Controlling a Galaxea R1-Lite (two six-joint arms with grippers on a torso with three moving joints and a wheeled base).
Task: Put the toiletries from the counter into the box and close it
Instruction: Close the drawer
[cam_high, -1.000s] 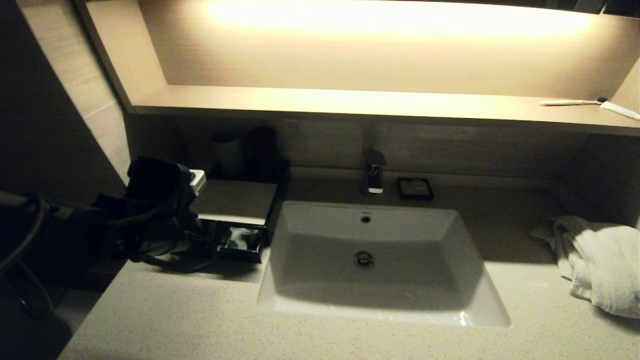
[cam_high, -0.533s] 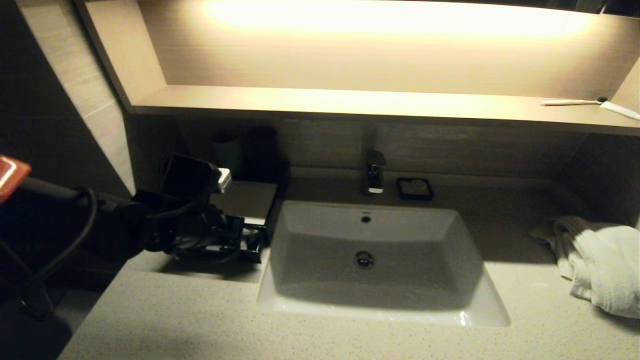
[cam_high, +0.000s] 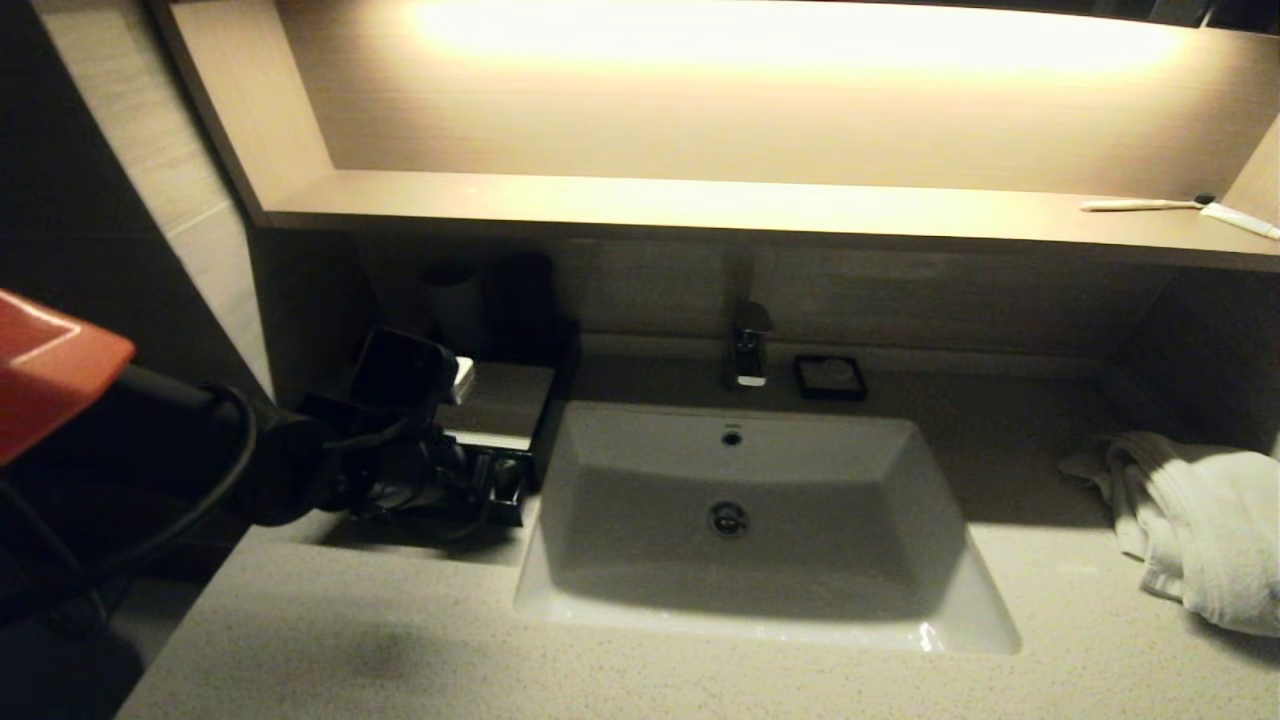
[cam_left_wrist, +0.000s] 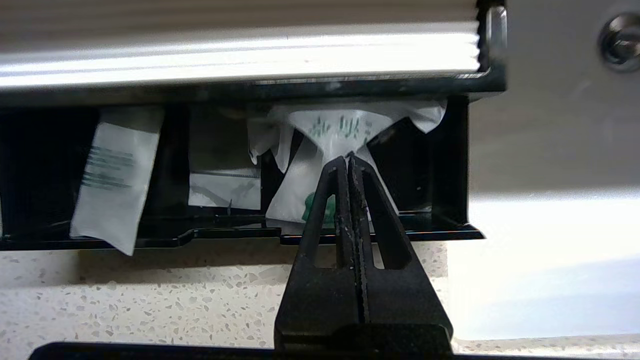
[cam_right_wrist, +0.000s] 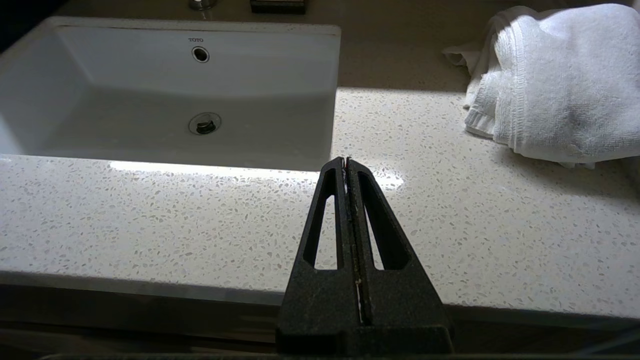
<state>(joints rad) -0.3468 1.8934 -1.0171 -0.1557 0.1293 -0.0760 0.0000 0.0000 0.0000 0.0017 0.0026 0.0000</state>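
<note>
The black box (cam_high: 500, 400) with its pale top stands on the counter (cam_high: 400, 640) left of the basin, and its drawer (cam_high: 505, 512) is slid out. My left gripper (cam_high: 482, 478) is shut and reaches over the drawer's front lip (cam_left_wrist: 440, 232). Its closed tips (cam_left_wrist: 348, 157) touch a crumpled white sachet with green print (cam_left_wrist: 340, 127) in the end compartment. Two more white packets (cam_left_wrist: 115, 175) (cam_left_wrist: 225, 187) lie in neighbouring compartments. My right gripper (cam_right_wrist: 346, 160) is shut on nothing, held high at the counter's front, out of the head view.
The white basin (cam_high: 740, 520) fills the middle, with a tap (cam_high: 750, 350) and a black soap dish (cam_high: 830, 377) behind it. A white towel (cam_high: 1200, 530) lies at the right. A toothbrush (cam_high: 1140, 205) and a tube (cam_high: 1240, 220) are on the lit shelf. Dark cups (cam_high: 525, 290) stand behind the box.
My left arm has swung right and forward from beside the box, bringing its shut gripper into the open drawer, where it hides the sachet from the head view. The drawer has not visibly moved.
</note>
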